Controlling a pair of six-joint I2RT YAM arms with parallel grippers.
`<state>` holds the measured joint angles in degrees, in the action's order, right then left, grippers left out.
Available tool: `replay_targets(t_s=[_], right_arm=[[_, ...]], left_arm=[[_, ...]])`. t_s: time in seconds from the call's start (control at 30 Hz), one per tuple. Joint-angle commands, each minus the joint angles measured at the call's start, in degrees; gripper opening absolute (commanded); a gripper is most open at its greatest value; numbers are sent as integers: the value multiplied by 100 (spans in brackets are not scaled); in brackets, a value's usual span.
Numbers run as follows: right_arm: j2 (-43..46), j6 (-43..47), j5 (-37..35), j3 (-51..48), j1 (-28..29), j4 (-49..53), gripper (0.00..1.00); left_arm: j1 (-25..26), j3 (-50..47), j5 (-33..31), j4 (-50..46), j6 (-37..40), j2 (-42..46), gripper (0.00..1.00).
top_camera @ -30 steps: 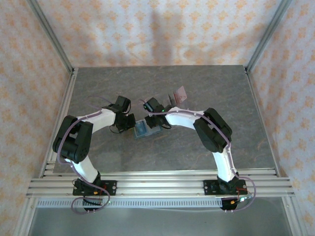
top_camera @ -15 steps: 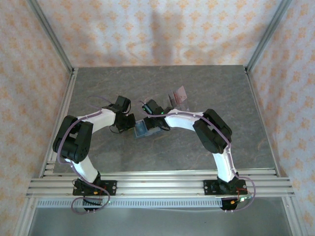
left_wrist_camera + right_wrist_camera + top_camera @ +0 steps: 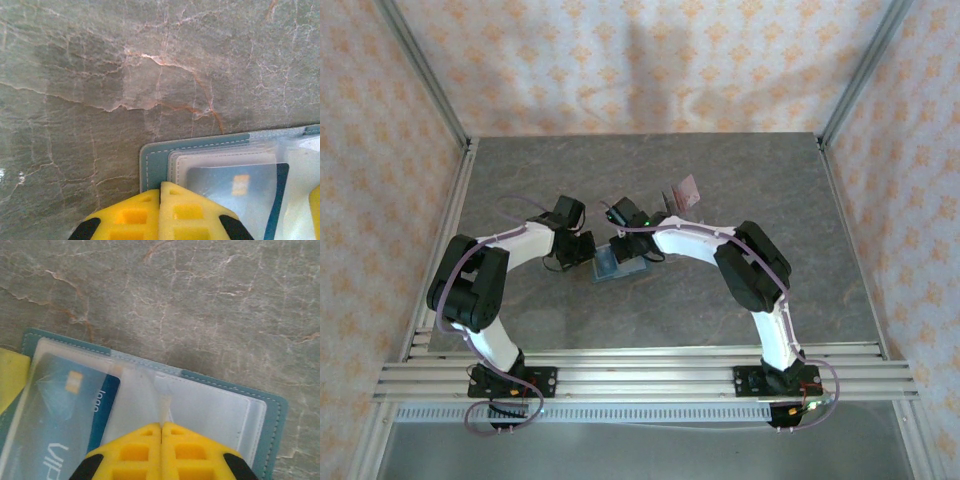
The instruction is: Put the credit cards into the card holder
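Mostly cut off, the closed left pincer (image 3: 160, 190) covers a corner of the holder (image 3: 150, 165), while the right pincer (image 3: 161, 427) is shut and empty over the clear sleeve beside the holder's sleeved blue card (image 3: 70, 440).

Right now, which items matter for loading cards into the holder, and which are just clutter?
Job:
card holder, lying open
blue card, in its clear sleeve
pink card, farther back on the table

Lying about:
clear rack, by the pink card
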<state>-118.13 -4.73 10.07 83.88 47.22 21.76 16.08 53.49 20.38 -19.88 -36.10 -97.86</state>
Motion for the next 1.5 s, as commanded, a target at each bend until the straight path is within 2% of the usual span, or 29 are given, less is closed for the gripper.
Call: replay_targets(t_s=[0.0,0.2,0.37,0.7,1.1,1.27,1.47], right_arm=[[211,-201,357,177,49,141,0],[279,-447,765,185,50,44,0],[360,-517,677,195,15,32,0],[396,-748,1105,266,-29,-114,0],[364,-1478,2196,-159,-307,-777,21],[305,-1576,2289,-344,-371,-791,23],[640,-1360,1955,-533,-380,-628,26]], left_arm=[[1,-159,10,15,-29,-121,0],[11,-175,12,25,-51,-113,0],[18,-216,18,47,-55,-94,0],[32,-201,61,72,-90,-79,0],[52,-181,54,63,-82,-102,0],[48,-169,54,58,-82,-94,0],[50,-169,51,45,-64,-119,0]])
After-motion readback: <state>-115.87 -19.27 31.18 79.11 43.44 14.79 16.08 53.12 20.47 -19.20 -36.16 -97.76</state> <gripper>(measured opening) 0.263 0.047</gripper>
